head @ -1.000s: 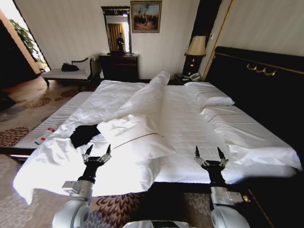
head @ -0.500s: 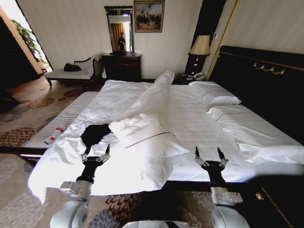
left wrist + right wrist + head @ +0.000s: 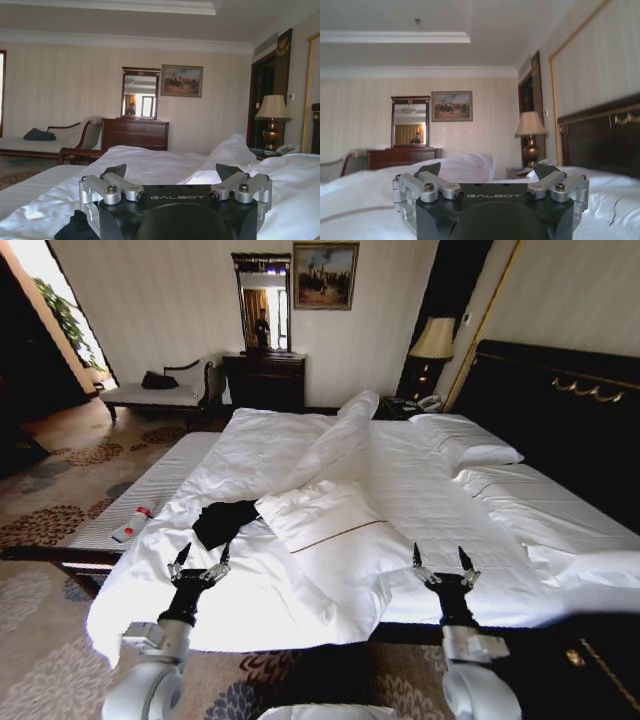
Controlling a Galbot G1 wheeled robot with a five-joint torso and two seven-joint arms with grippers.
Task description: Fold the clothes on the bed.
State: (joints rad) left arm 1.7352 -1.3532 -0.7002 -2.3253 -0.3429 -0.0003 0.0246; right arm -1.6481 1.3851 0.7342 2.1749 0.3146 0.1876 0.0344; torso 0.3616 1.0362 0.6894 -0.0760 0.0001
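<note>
You have the bed [image 3: 560, 510] spread out ahead of you, its white duvet [image 3: 300, 570] rumpled and hanging over the near edge, with the dark headboard [image 3: 560, 410] running along your right. The black T-shirt [image 3: 224, 522] lies crumpled on the duvet near the bed's left side, just beside a white pillow [image 3: 322, 512] with a thin dark stripe; its lettering cannot be made out. Your left end effector [image 3: 200, 555] is raised at the near edge of the bed with its fingers spread apart and empty, close to the shirt but apart from it; in the left wrist view a dark patch of the shirt [image 3: 75, 227] sits low beside the left end effector [image 3: 175, 175]. Your right end effector [image 3: 440, 558] is held up at the same height over the bed's near edge, well apart from the shirt, fingers also spread with nothing between them, as the right wrist view confirms [image 3: 490, 172]. A small white bottle with a red cap [image 3: 132, 524] rests on the striped bench at the bed's left edge. Across the room stand a dark dresser [image 3: 265, 380] with a mirror [image 3: 263, 302] and a bedside lamp [image 3: 433, 345].
</note>
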